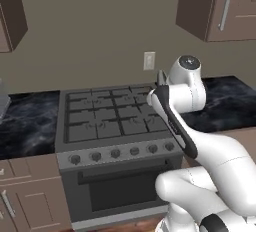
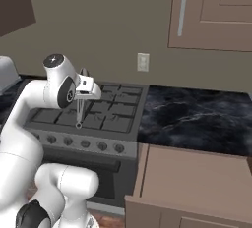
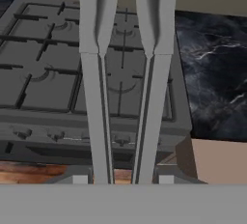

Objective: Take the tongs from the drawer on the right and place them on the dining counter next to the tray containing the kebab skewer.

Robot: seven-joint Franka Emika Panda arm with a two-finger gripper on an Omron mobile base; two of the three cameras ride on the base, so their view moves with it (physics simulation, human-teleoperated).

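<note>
The jaws are closed on the tongs (image 3: 125, 88), pinching them near the middle; the two long silver-grey arms run straight up the hand view, side by side with a narrow gap between them. In the right base view the gripper (image 2: 83, 90) sits raised above the stove (image 2: 93, 119), and the tongs (image 2: 79, 111) are held roughly level, tips pointing toward the back wall, above the burners without touching them. In the left base view the gripper itself is hidden behind the arm's wrist and forearm.

Below the tongs lies the stove top (image 3: 53, 68) with its dark grates, and along its near edge a row of knobs (image 2: 83, 144). The oven door (image 1: 120, 186) fills the front beneath.

Right of the stove is a narrow black marble countertop (image 2: 197, 116) with white veins. Just below it, near the right, the drawer (image 2: 192, 178) stands pulled out, light-brown wood; its inside as far as visible is bare.

On the far wall a pale outlet plate (image 2: 142, 62) sits above the stove's right corner. Brown upper cabinets (image 2: 211, 11) with a silver bar handle hang at top right.
</note>
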